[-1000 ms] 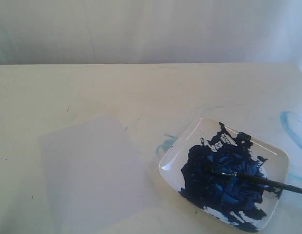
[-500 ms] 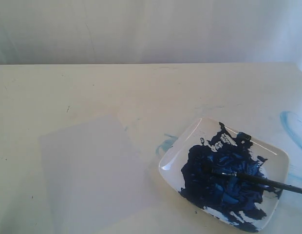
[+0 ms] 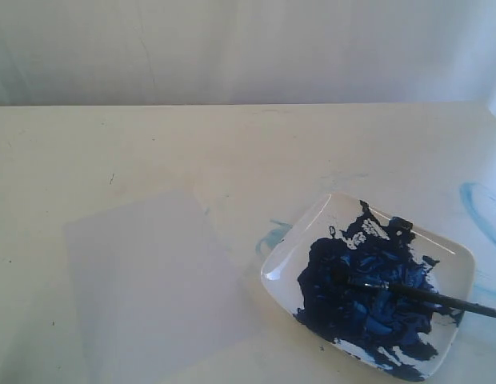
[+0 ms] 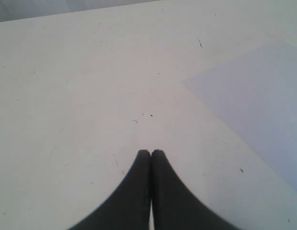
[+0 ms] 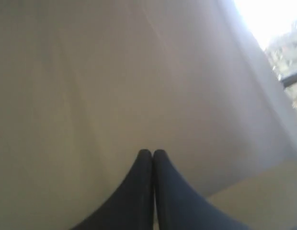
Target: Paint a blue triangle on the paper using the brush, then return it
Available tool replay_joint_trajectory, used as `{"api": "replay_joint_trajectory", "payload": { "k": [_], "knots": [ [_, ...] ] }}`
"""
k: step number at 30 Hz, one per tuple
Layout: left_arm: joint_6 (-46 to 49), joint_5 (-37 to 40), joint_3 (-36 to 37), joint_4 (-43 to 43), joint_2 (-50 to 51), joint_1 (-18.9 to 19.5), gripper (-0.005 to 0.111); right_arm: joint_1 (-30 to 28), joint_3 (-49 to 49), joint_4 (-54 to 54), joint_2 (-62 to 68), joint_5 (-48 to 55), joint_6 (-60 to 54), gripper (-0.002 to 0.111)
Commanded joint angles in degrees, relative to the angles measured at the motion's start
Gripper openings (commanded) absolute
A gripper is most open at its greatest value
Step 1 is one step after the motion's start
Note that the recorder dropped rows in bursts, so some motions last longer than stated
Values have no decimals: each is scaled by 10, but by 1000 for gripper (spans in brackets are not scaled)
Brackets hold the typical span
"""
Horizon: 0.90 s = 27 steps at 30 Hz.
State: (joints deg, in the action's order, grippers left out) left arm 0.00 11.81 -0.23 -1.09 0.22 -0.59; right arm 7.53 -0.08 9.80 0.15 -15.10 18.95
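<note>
The pale paper (image 3: 148, 284) lies blank on the cream table at the left; no blue triangle shows on it. The black brush (image 3: 424, 294) rests across the white dish (image 3: 300, 232), its tip in the dark-blue paint mass (image 3: 364, 284) and its handle pointing right. Neither gripper appears in the exterior view. My left gripper (image 4: 151, 152) is shut on nothing, above bare table beside a corner of the paper (image 4: 256, 96). My right gripper (image 5: 152, 152) is shut and empty, facing a pale curtain.
Faint light-blue smears mark the table left of the dish (image 3: 272, 234) and at the far right edge (image 3: 482, 210). A pale backdrop (image 3: 248, 48) rises behind the table's far edge.
</note>
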Motion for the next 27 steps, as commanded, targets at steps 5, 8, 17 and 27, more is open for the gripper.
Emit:
{"api": "replay_joint_trajectory", "payload": {
  "k": [5, 8, 17, 27],
  "knots": [
    [0, -1, 2, 2, -2, -1, 0, -3, 1, 4, -1, 305, 224, 0],
    [0, -1, 2, 2, -2, -1, 0, -3, 1, -32, -1, 336, 359, 0],
    [0, -1, 2, 2, -2, -1, 0, -2, 1, -323, 58, 367, 722, 0],
    [0, -1, 2, 2, -2, -1, 0, -2, -72, -381, 287, 339, 641, 0]
  ]
}}
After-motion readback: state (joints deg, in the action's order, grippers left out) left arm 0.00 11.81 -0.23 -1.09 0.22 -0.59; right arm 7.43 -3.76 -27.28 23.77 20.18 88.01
